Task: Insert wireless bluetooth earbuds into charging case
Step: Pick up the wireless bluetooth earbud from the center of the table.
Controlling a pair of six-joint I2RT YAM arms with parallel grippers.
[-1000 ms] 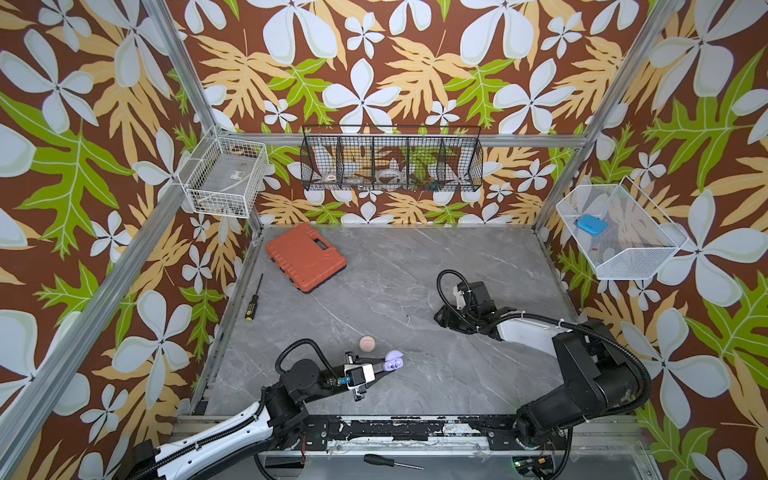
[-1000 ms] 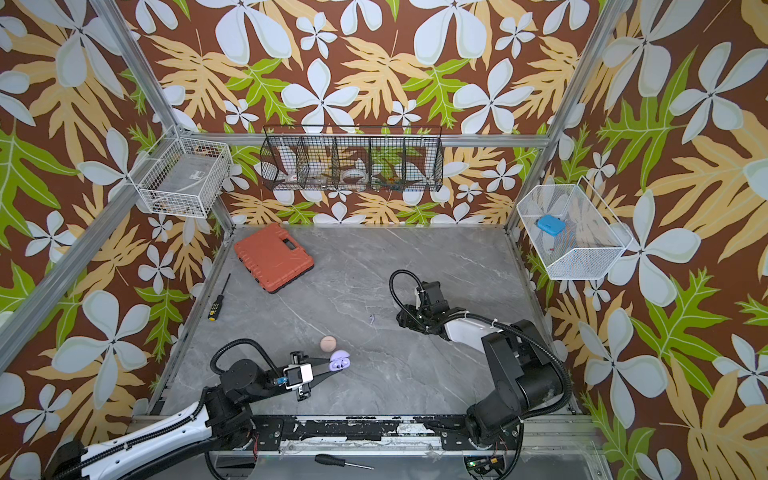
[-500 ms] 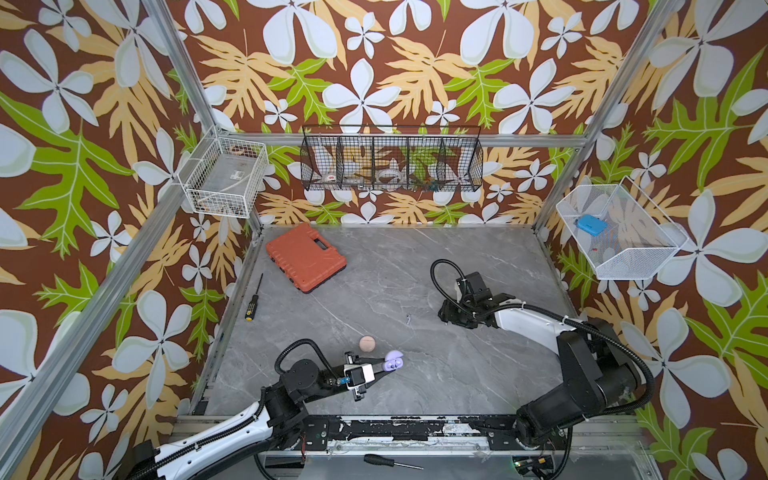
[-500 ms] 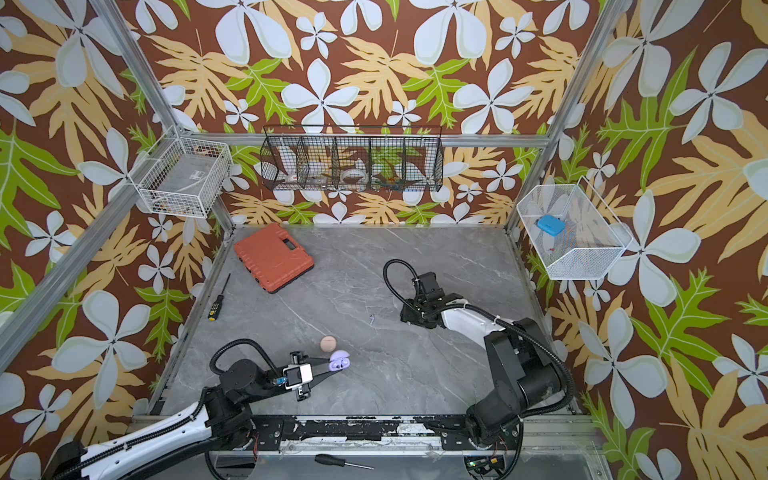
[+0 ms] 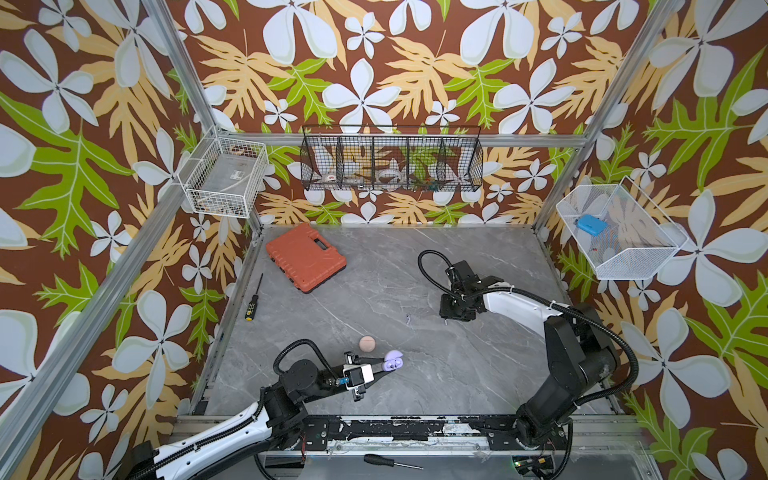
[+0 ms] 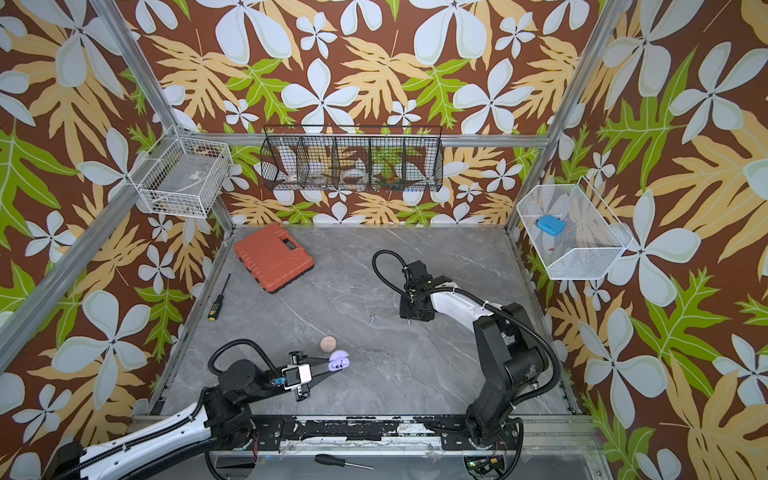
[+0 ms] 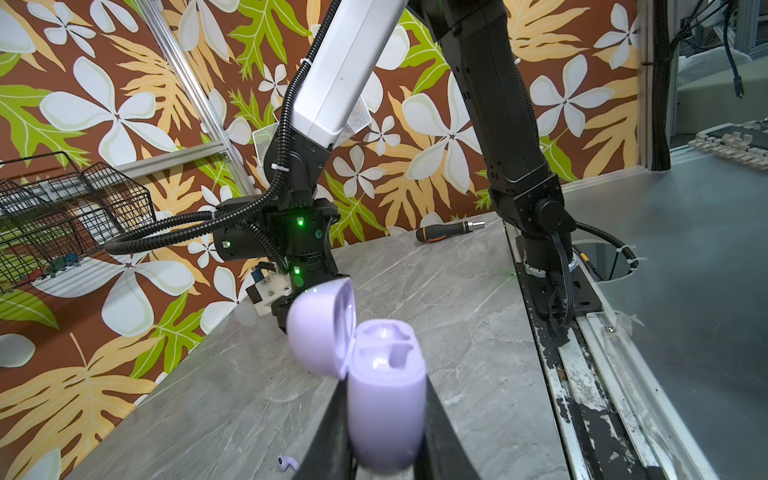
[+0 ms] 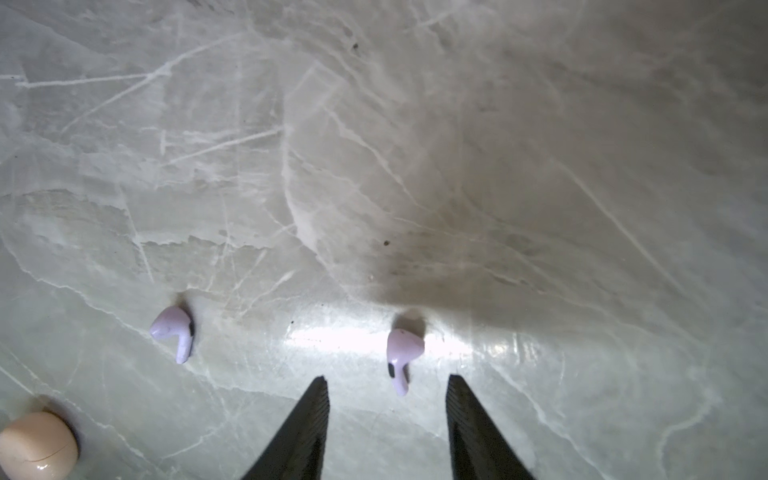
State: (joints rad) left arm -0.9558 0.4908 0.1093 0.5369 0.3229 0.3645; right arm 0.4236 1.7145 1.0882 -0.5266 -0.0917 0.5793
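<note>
My left gripper [image 7: 384, 401] is shut on the lavender charging case [image 7: 386, 407], lid open, both sockets empty; in both top views the case [image 5: 392, 362] [image 6: 338, 362] sits near the table's front. My right gripper [image 8: 388, 379] points down at the table, open. One lavender earbud [image 8: 401, 357] lies just ahead of its fingertips, stem end reaching between them, untouched. A second lavender earbud [image 8: 174, 334] lies off to one side and shows in a top view [image 5: 408, 319] and in the left wrist view [image 7: 286, 461]. A shut peach round case [image 5: 367, 343] [image 8: 37, 444] rests behind the lavender one.
An orange tool case [image 5: 305, 257] lies at the back left, with a black screwdriver [image 5: 253, 297] by the left edge. Wire baskets [image 5: 390, 164] hang on the walls. Another screwdriver [image 5: 390, 460] lies on the front rail.
The right wrist has drifted slightly left and toward the back. The left arm and the lavender case have stayed still.
</note>
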